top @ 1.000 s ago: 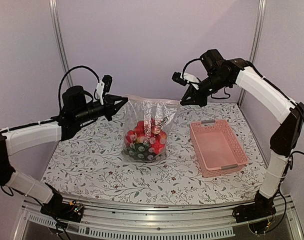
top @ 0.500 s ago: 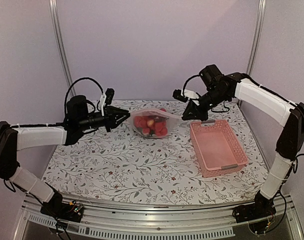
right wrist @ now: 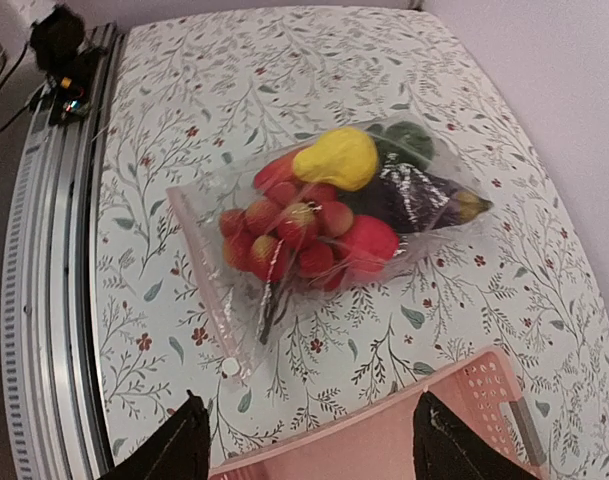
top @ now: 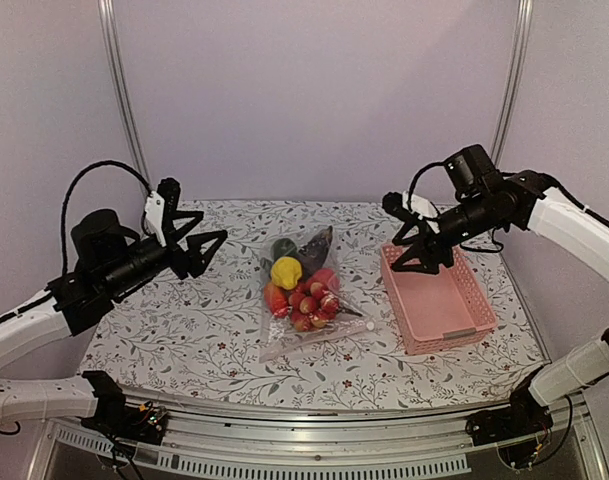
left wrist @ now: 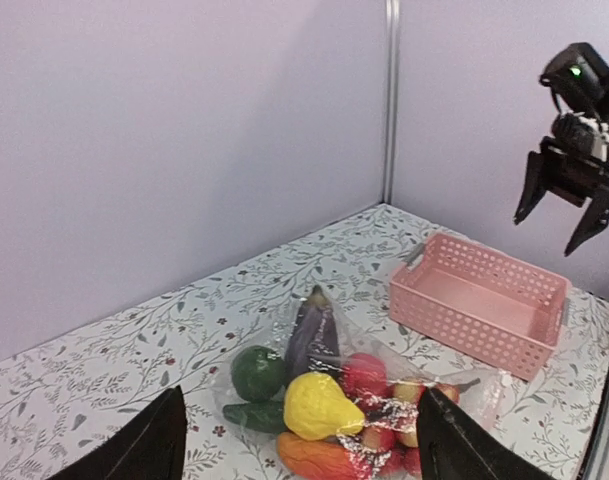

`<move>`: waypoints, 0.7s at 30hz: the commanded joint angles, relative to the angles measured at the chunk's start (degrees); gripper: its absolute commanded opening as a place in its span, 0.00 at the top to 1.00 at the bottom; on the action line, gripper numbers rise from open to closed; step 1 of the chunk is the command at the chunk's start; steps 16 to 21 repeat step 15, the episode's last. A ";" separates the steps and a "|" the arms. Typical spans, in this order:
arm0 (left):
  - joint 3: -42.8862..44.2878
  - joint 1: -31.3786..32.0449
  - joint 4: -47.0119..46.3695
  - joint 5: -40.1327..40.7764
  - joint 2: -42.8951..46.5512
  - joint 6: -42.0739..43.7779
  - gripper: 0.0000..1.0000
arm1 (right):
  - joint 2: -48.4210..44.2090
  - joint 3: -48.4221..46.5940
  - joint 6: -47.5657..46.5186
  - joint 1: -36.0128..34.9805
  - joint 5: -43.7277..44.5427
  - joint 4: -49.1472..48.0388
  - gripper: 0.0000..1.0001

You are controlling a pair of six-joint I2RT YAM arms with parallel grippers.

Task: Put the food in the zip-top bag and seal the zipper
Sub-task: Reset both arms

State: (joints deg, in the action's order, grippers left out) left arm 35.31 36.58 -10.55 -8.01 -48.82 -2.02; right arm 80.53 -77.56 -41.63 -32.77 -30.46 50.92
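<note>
Clear zip-top bag [top: 304, 295] lies untouched between left tool [top: 212, 228], right tool [top: 406, 257].

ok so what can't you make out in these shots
- Zipper: whether it is pressed shut; the strip is clear and too thin in every view.
- Food: pieces low in the pile, covered by others and by glare on the zip-top bag.
- Pink basket: mostly cut off by the right wrist view's bottom edge; in the top view the right gripper covers part of its far rim.

Pink slotted basket [top: 439, 300] is sitting upright on the floral-print table [top: 184, 330], right side; lilac walls [top: 314, 100] are standing behind.
</note>
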 commanded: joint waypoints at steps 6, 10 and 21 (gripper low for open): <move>24.78 -1.56 23.95 30.46 -13.24 -2.12 0.00 | -6.15 1.98 27.04 26.68 -3.27 -25.75 0.01; 28.90 -3.17 24.60 30.87 -17.48 -4.53 0.00 | -8.66 5.86 40.39 27.77 10.86 -34.84 0.01; 27.25 -4.88 23.01 29.23 -19.57 -8.79 0.00 | -11.13 10.94 40.03 27.77 11.64 -38.62 0.01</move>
